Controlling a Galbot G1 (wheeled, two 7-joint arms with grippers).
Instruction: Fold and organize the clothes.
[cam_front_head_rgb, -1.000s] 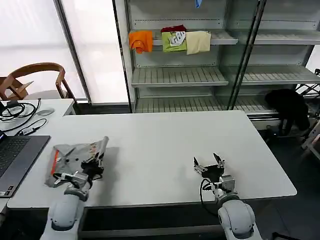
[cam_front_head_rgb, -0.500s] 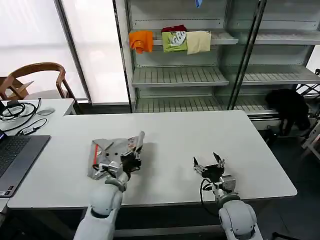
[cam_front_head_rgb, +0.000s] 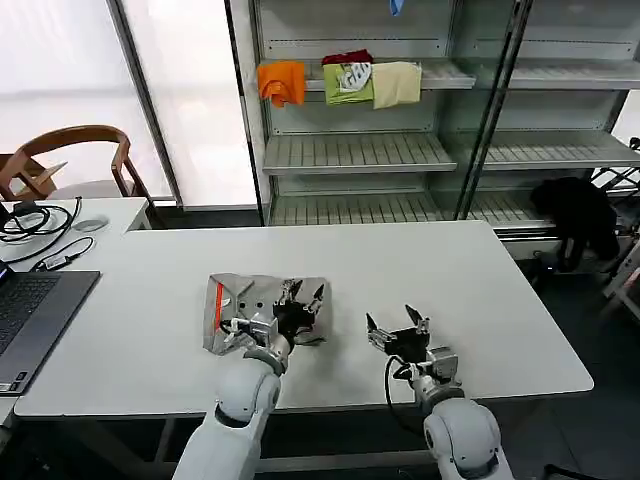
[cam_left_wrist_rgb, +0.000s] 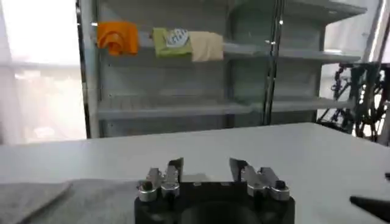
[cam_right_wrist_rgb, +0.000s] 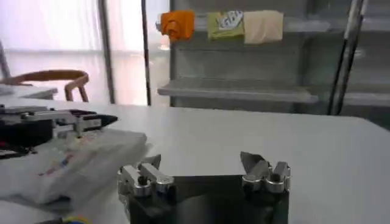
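A folded grey polo with an orange collar lining (cam_front_head_rgb: 245, 305) lies flat near the middle of the white table (cam_front_head_rgb: 480, 270). My left gripper (cam_front_head_rgb: 303, 294) rests over its right edge, open, nothing between the fingers. From the left wrist, that gripper (cam_left_wrist_rgb: 206, 168) points across bare tabletop, with grey fabric (cam_left_wrist_rgb: 42, 198) beside and behind it. My right gripper (cam_front_head_rgb: 392, 327) stands open a short way right of the garment, holding nothing. From the right wrist, it (cam_right_wrist_rgb: 201, 162) is open over the table, with the folded garment (cam_right_wrist_rgb: 73, 164) off to one side and the left gripper (cam_right_wrist_rgb: 67, 122) above it.
A laptop (cam_front_head_rgb: 30, 315) and cables (cam_front_head_rgb: 35, 225) sit at the table's left end, a wooden chair (cam_front_head_rgb: 75, 150) behind. Shelves (cam_front_head_rgb: 360, 150) at the back hold orange (cam_front_head_rgb: 282, 82), green (cam_front_head_rgb: 348, 82) and cream (cam_front_head_rgb: 397, 84) cloths. A black heap (cam_front_head_rgb: 575, 215) lies far right.
My left gripper carried the folded polo from the table's left part rightward to the middle, then opened and let it lie flat. The right gripper shifted slightly left.
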